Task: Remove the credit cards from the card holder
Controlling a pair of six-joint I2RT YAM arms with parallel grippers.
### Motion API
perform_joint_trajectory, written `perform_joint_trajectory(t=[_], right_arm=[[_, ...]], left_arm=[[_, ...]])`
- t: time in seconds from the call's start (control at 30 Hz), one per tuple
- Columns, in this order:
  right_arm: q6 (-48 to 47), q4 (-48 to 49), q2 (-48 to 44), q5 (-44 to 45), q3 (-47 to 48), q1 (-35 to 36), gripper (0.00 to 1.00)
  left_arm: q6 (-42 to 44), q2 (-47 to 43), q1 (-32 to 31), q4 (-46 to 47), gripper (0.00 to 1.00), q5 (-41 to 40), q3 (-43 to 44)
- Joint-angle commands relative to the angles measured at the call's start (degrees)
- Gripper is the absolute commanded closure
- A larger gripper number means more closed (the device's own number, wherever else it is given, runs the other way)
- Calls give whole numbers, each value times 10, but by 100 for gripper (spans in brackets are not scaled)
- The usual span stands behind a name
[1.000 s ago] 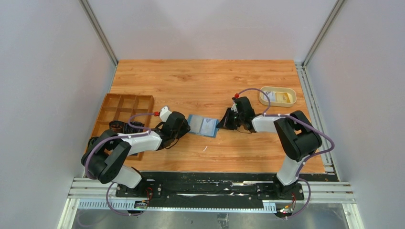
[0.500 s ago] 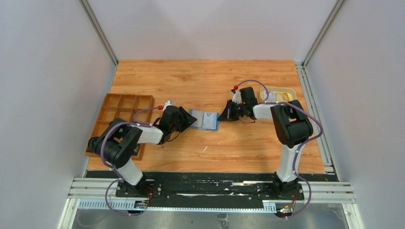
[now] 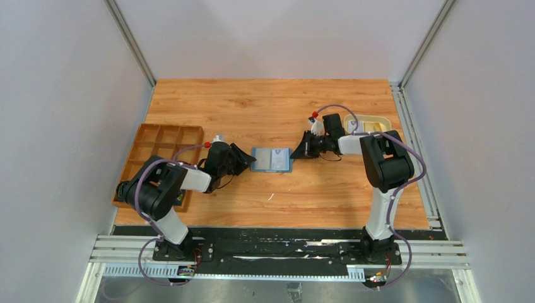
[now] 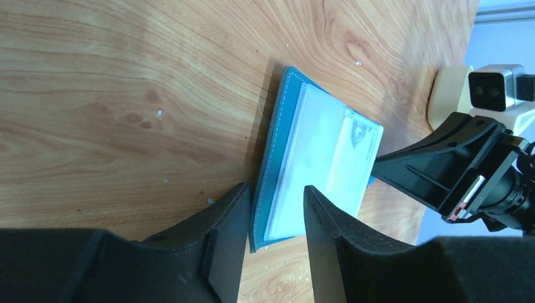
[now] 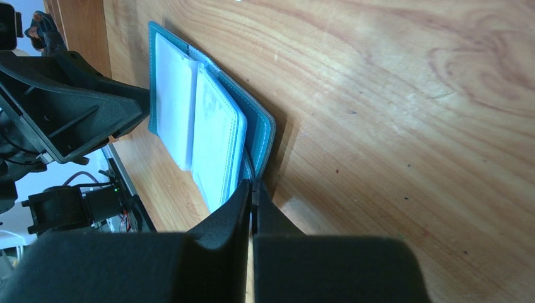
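The blue card holder [image 3: 272, 160] lies open on the wooden table between my two grippers. Its whitish clear pockets face up, and a card with a blue print sits in the right-hand one. My left gripper [image 3: 246, 161] is open, its jaws astride the holder's left edge. In the left wrist view the holder [image 4: 315, 151] has its near corner between my open left gripper's [image 4: 274, 221] fingers. My right gripper [image 3: 296, 153] is shut on the holder's right edge. In the right wrist view my right gripper [image 5: 252, 189] pinches a thin dark tab at the edge of the holder [image 5: 208, 126].
A brown wooden compartment tray [image 3: 161, 146] stands at the left, behind my left arm. A cream oval dish [image 3: 378, 120] sits at the far right, partly hidden by my right arm, with whitish and yellow cards [image 3: 376, 129] in it.
Both grippers and the holder have moved toward the far side. The holder has turned from tilted to square. My right gripper has stayed at the holder's right edge.
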Motion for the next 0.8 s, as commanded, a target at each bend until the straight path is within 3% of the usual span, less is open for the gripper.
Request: perform_joint_trajectory(t=[0.0, 0.17, 0.37, 0.53, 0.77], right_arm=[[-22, -25, 15, -25, 20, -12, 100], [-22, -25, 19, -31, 20, -13, 100], [-24, -25, 23, -35, 20, -13, 100], [-24, -25, 28, -38, 22, -14, 100], [-26, -25, 29, -41, 21, -13, 100]], left_arm=[[-1, 25, 12, 17, 55, 24, -22], [-41, 86, 12, 137, 65, 83, -26], [-32, 76, 12, 122, 72, 68, -34], [-23, 50, 15, 103, 69, 42, -45], [-43, 55, 18, 151, 60, 30, -62]])
